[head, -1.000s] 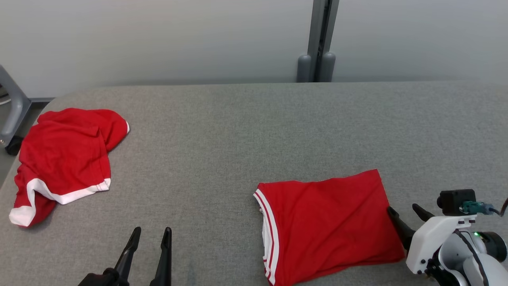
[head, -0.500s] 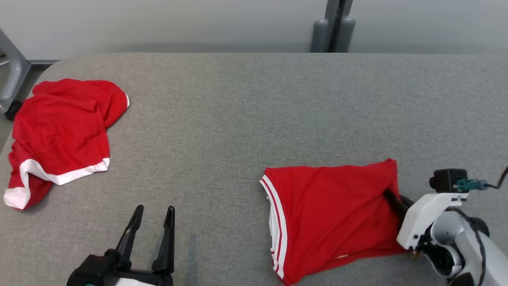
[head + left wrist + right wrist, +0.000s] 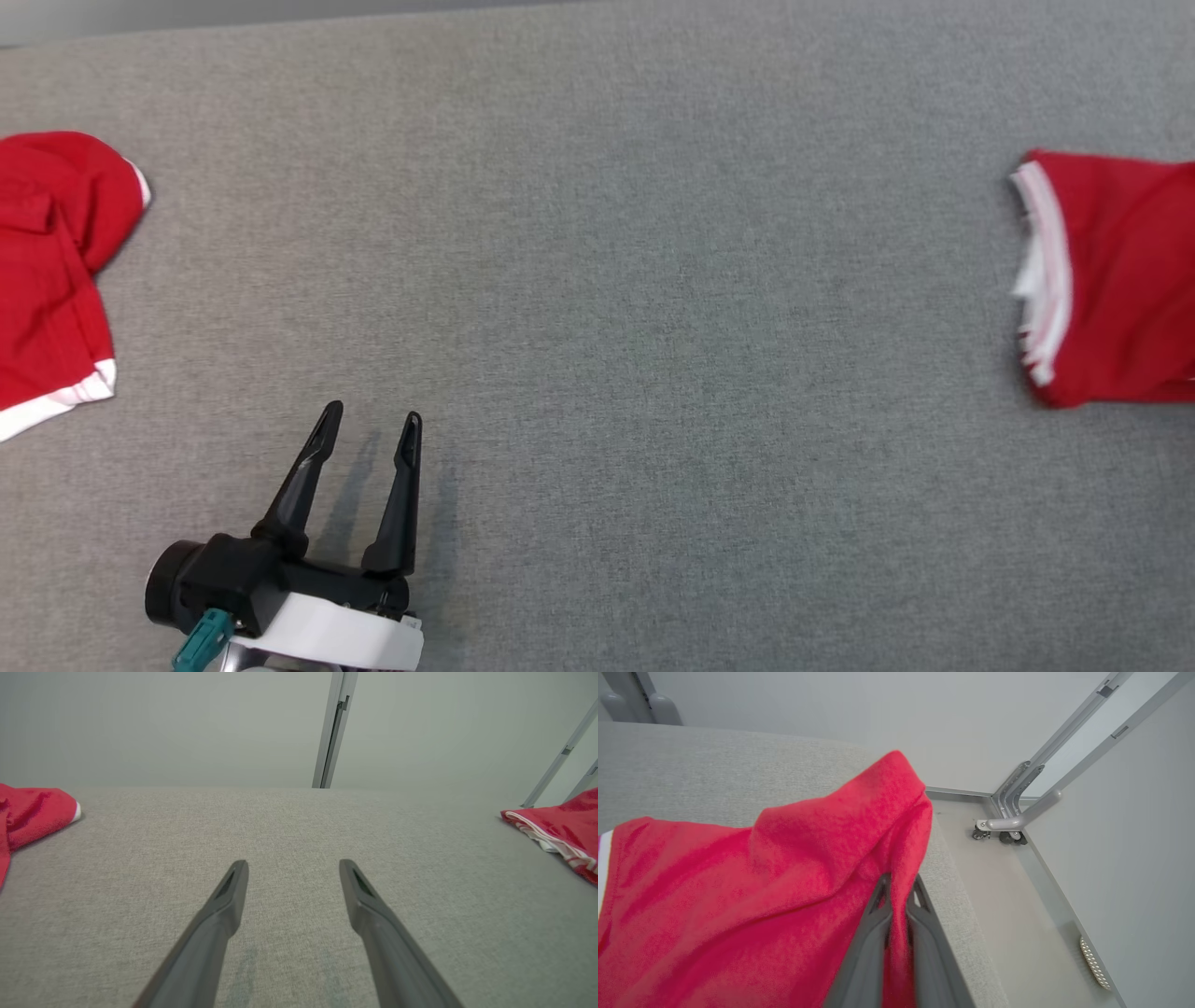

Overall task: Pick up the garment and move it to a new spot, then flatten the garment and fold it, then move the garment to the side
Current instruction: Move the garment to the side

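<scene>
I find my right fingers [image 3: 871,938] pinched shut on the garment [image 3: 761,891], holding its edge near the worktop [image 3: 653,327] corner (far right in the head view). My left fingers [image 3: 401,495] stand spread and empty above the worktop. Another red cloth [image 3: 47,271] lies far left.

Surface: grey cloth-covered table [image 3: 597,280], flat, with an even weave and a rounded rim on the right side.
Left edge: crumpled red garment [image 3: 47,271] with a white hem, lying bunched on the cloth.
Right edge: folded red garment [image 3: 1120,280], its white-striped band facing the table's middle and one corner raised near the rim.
Spacing: the two garments lie well apart, at opposite edges.
</scene>
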Controlling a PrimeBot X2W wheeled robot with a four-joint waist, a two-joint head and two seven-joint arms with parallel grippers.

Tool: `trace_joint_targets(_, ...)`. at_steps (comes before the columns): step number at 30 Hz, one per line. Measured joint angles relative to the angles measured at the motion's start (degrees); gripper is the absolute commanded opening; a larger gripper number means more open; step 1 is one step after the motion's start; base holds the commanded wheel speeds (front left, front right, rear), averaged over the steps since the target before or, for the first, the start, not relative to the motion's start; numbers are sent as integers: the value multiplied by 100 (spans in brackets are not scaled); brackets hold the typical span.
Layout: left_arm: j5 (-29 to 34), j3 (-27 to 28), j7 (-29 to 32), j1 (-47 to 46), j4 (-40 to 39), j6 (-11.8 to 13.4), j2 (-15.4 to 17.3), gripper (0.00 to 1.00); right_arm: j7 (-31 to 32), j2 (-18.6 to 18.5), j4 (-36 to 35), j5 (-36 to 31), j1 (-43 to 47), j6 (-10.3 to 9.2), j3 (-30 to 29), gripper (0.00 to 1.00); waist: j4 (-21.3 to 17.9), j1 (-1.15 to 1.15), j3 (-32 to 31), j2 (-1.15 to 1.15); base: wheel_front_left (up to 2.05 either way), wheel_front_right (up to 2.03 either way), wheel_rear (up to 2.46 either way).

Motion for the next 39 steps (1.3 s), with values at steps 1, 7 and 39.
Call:
trace_joint_targets(1,13,2,0,-1,-2,-18,0,100,-49,-80,133,-153,-93,-1,-104,0,-23,0,51,0,0,0,0)
trace_joint_targets(7,87,18,0,68,-3,-53,1,100,-644,-152,842,-940,-538,-1,-790,44,-84,0,102,0,0,0,0)
trace_joint_targets(39,-578,535,-1,1061,163,207,4,100,-2112,2958,-4019,-1828,4530,-1,-888,100,554,0,-2202,0,0,0,0)
